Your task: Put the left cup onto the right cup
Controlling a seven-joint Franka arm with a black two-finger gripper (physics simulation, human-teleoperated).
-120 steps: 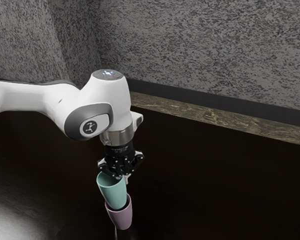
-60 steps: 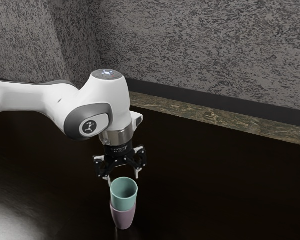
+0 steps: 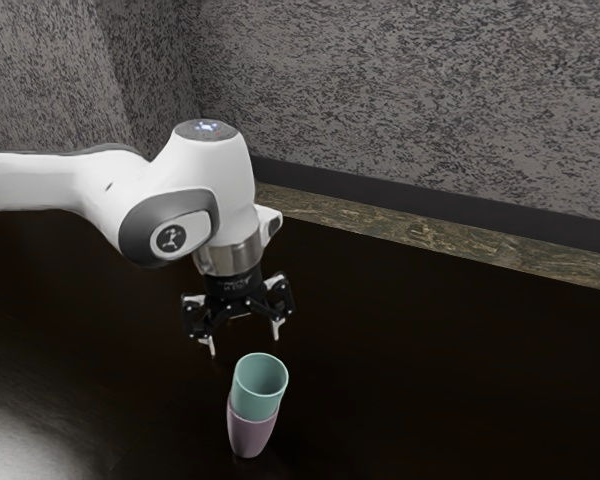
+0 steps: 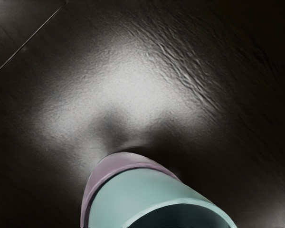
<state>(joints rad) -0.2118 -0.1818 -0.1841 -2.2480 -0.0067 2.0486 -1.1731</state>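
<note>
A white robot arm [image 3: 80,190] reaches in from the exterior view's left over a dark, glossy desk [image 3: 430,350], with a speckled grey wall [image 3: 410,90] behind. Its black hand [image 3: 242,338] hangs just above two stacked cups, fingers spread apart and gripping nothing. The teal cup [image 3: 258,388] sits nested in the mauve cup [image 3: 248,432], its rim leaning a little toward the exterior view's right. The mauve cup stands on the desk near the front edge of the exterior view. The hand is close to the teal rim but does not touch it.

Judging by this, the teal cup is the left cup, now resting on the right one, so the placing step looks done. The empty hand is clearing away from the stack. The next move calls for a straight lift, so that no finger clips the teal rim and tips the pair.

The exterior view gives the open fingers, the gap above the cups and the slight lean. The wrist view looks down past the hand and shows the mauve rim [image 4: 97,185] wrapping the teal wall [image 4: 152,199], with a bright sheen on the desk surface beyond the cups
</note>
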